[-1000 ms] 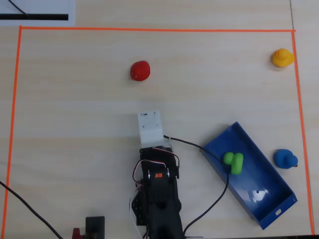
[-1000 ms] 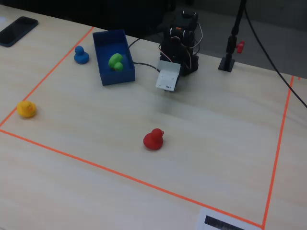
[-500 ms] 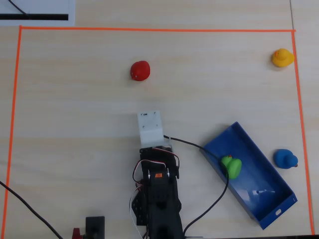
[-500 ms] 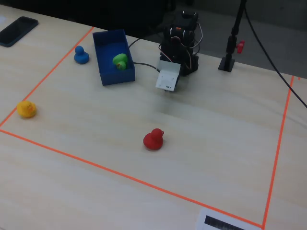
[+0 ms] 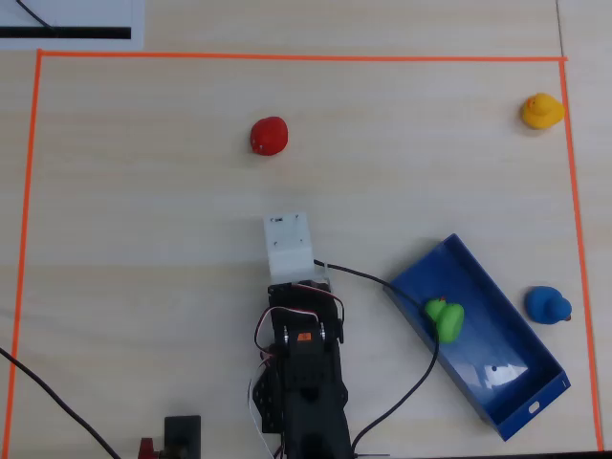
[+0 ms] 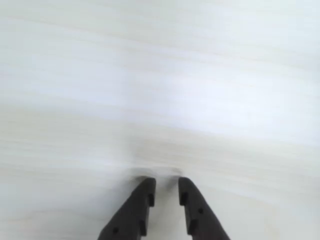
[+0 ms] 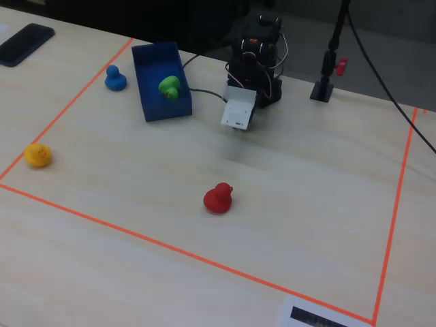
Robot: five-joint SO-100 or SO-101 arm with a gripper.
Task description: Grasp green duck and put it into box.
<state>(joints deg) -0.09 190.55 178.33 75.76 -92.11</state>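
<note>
The green duck [image 5: 444, 318] rests inside the blue box [image 5: 507, 335], near the end of the box closest to the arm. The fixed view shows the same green duck [image 7: 169, 86] in the box [image 7: 167, 110]. My arm is folded back over its base, its white wrist housing [image 5: 290, 247] pointing at bare table, well apart from the box. In the wrist view my gripper [image 6: 166, 184] hangs just above the table with a narrow gap between its dark fingers [image 6: 141, 200] and nothing in it.
A red duck [image 5: 270, 136] sits ahead of the arm, a yellow duck [image 5: 541, 111] at the far right corner, a blue duck [image 5: 548, 305] just outside the box. Orange tape [image 5: 287, 56] frames the work area. A black cable [image 5: 421, 373] runs past the box.
The green duck has rolled and settled inside the box, from lying stretched out to a more compact pose. The arm has not moved.
</note>
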